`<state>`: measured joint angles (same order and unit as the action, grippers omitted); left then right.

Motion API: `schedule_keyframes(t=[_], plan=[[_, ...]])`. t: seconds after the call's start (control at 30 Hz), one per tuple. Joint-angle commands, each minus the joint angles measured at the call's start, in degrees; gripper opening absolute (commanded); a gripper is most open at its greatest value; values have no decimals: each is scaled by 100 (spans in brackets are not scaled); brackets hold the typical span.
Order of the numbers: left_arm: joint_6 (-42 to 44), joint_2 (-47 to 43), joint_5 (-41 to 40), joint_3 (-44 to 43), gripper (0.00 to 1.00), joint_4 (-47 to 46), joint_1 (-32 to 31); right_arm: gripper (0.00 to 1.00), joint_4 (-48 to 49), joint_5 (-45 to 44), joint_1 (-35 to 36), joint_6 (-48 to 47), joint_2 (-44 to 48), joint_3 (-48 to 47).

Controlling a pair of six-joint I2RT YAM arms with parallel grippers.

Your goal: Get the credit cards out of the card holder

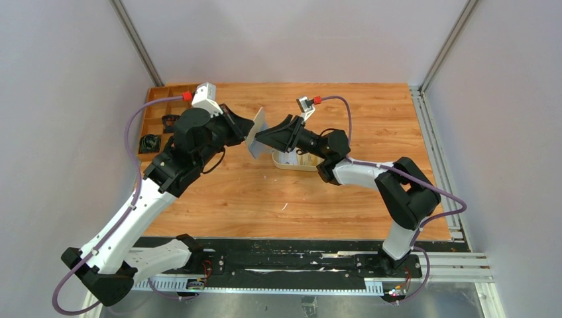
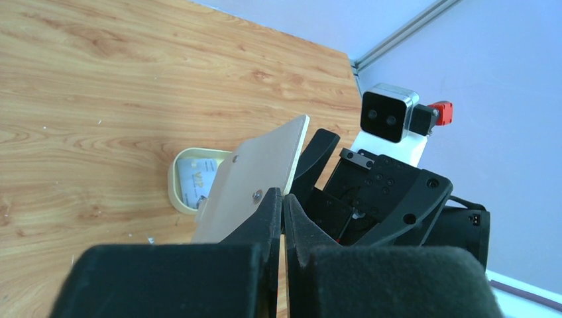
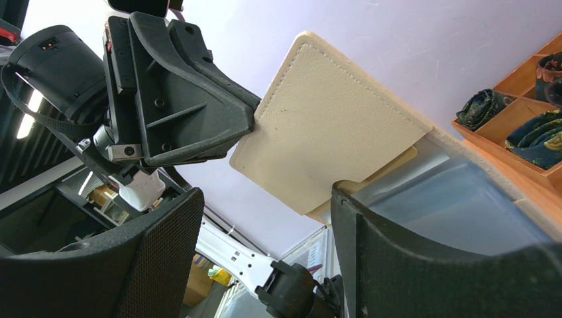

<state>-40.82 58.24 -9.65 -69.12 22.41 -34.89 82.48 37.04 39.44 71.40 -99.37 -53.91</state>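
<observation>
Inside a robotics laboratory test cell, a left arm and a right arm, both white and black, stand bolted to a black rail at the near edge of a wooden worktop. Plain pale walls framed by aluminium posts close in the left, right and far sides. Purple cables trail along the arms, and a small camera sits on each wrist.
</observation>
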Motion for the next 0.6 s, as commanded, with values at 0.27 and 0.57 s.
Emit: schedule_keyframes(t=[0.27,0.57], plan=[[-14,-85,-56,-381,0,87,56,73,257,-132,-77,-19,-85,-23],[-58,-80,-92,-249,0,86,60,67,462,-24,-99,132,-117,-179]])
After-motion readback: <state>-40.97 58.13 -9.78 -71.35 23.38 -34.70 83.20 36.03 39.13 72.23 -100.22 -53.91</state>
